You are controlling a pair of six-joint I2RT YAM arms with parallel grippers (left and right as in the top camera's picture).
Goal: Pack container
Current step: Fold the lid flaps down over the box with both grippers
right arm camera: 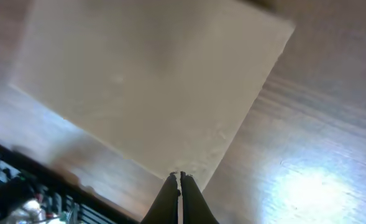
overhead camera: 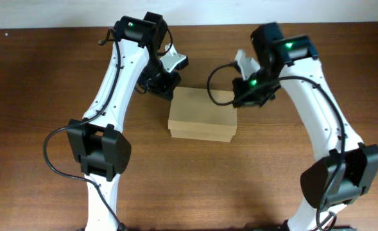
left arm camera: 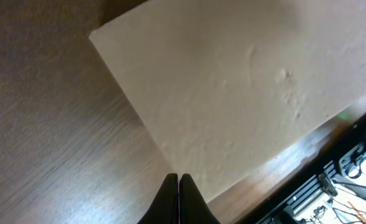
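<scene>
The container (overhead camera: 201, 114) is a plain tan cardboard box with its lid down, in the middle of the wooden table. Its flat top fills the left wrist view (left arm camera: 245, 87) and the right wrist view (right arm camera: 151, 81). My left gripper (overhead camera: 166, 90) is shut and empty, at the box's back left corner; its tips (left arm camera: 178, 179) hover above the box's edge. My right gripper (overhead camera: 240, 96) is shut and empty, at the box's back right corner; its tips (right arm camera: 177, 176) touch or hover at the lid's edge.
The wooden table (overhead camera: 47, 83) stretches around the box on all sides. A white wall runs along the far edge. Dark equipment and cables (left arm camera: 350, 168) show beyond the table edge in the left wrist view.
</scene>
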